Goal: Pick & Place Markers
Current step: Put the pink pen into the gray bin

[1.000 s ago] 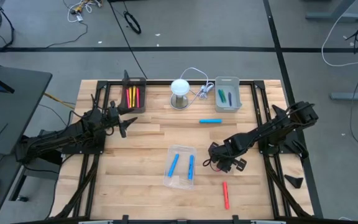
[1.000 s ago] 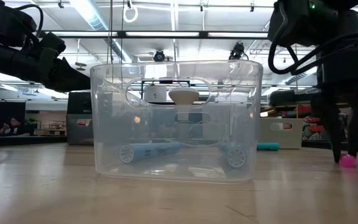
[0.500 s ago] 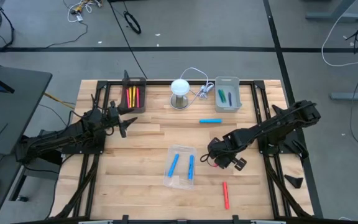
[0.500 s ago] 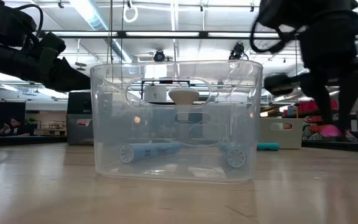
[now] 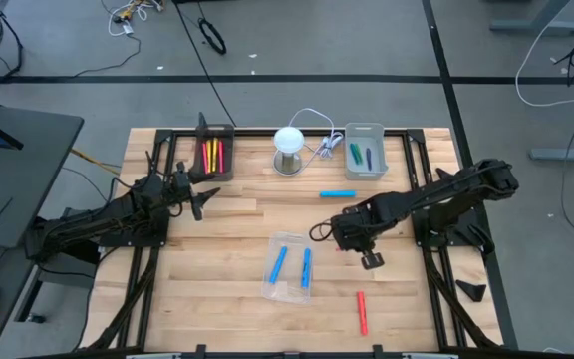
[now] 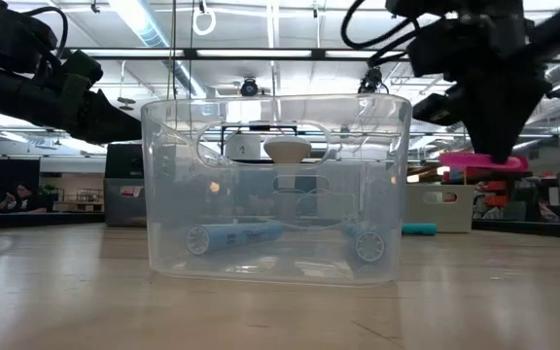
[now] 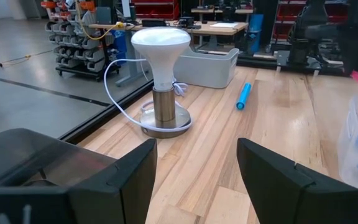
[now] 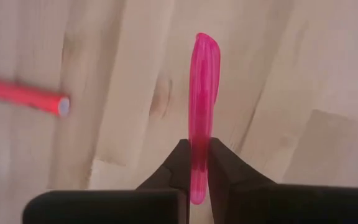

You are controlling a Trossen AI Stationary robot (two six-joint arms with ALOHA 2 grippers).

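My right gripper [image 5: 352, 237] hangs over the table right of the clear tray [image 5: 289, 267], shut on a pink marker [image 6: 482, 161]. Two blue markers [image 5: 278, 263] lie in that tray. A loose blue marker [image 5: 337, 193] and a red marker [image 5: 361, 312] lie flat on the wood. Red and yellow markers rest in the black tray [image 5: 212, 155], and green and blue ones in the grey tray [image 5: 365, 153]. My left gripper [image 5: 199, 199] waits open at the table's left, with nothing between its fingers. My right gripper pinches the pink marker near one end [image 8: 201, 134] between its two fingers [image 8: 180, 163]. The fingers point down from above and lie across the marker. It is lifted clear of the table and sits about level [image 6: 460, 159].
A white lamp [image 5: 288, 148] with its cable stands at the far middle, between the black and grey trays. Bare wood lies around the clear tray and toward the near edge. Black frame rails run along the table's sides.
My right gripper has risen and gone a little toward the table's left and far edge, rolling its wrist. The pink marker, whose end was down at the table, is lifted clear and has swung round sideways.
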